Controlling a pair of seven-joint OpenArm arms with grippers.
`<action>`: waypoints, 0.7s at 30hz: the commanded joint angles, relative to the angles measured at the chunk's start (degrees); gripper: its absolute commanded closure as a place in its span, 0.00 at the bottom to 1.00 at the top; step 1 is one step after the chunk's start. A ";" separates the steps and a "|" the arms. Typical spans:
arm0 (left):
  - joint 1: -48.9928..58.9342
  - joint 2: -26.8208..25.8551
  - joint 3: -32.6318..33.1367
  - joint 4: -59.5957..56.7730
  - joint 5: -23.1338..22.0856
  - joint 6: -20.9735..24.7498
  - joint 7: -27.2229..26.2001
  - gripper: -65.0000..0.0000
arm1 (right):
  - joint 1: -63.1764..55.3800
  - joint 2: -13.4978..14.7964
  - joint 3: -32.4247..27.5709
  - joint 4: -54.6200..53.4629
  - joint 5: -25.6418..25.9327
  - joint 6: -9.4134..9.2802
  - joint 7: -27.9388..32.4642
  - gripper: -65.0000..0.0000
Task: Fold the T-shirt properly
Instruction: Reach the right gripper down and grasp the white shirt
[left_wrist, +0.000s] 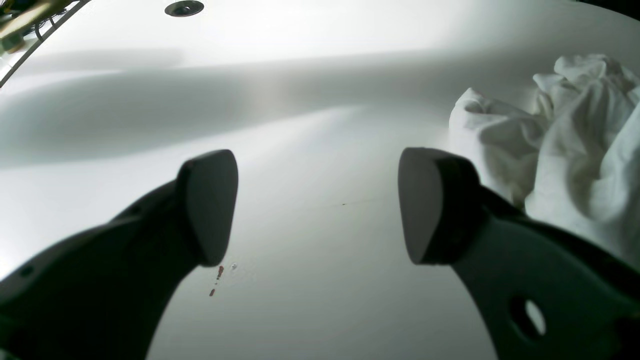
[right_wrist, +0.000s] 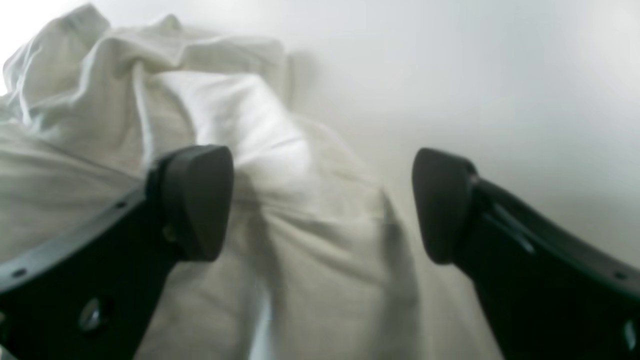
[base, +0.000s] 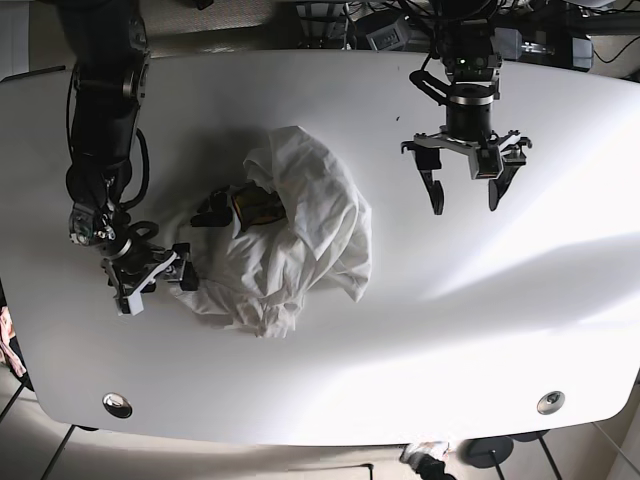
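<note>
In the left wrist view, the left pincer (left_wrist: 318, 205) hangs over bare white tabletop (left_wrist: 310, 310), its two dark, rounded-triangular pads spread wide with nothing between them. The T-shirt (left_wrist: 565, 150) sits off to the right of the pincer, a rumpled white heap of soft cloth with deep folds, close behind the right-hand finger but not between the pads. The tabletop is smooth and glossy, with a few small reddish specks (left_wrist: 217, 280) just below the left pad and a round dark grommet (left_wrist: 184, 8) at the far edge.

In the right wrist view, the right pincer (right_wrist: 322, 205) is likewise wide apart and grips nothing. The T-shirt (right_wrist: 240, 165) fills the left and centre of the frame beneath it: creased, matte, off-white fabric bunched into ridges, lying under the left pad and in the gap between the pads, while the right pad is over plain tabletop (right_wrist: 525, 100). The view is blurred, so contact with the cloth cannot be judged.

In the base view, the T-shirt (base: 300, 235) lies crumpled in a mound left of the tabletop's (base: 480, 340) centre, with a dark patch showing in its folds. The right pincer (base: 200, 245) is at the heap's left edge, spread open; the left pincer (base: 465, 195) hangs open well apart from the cloth, on the far right.
</note>
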 joint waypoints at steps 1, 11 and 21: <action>-0.84 0.05 0.03 0.90 0.17 0.13 -1.63 0.28 | 0.73 -0.56 0.20 0.75 0.72 0.31 0.95 0.20; -1.63 -0.04 0.03 -1.82 0.08 0.04 -1.54 0.28 | -3.05 -2.31 -0.16 15.70 0.28 -0.30 0.33 0.97; -1.54 -0.04 -0.06 -2.62 -0.19 0.04 -1.54 0.28 | -1.46 -2.67 -0.24 50.07 0.64 -0.30 -21.47 0.97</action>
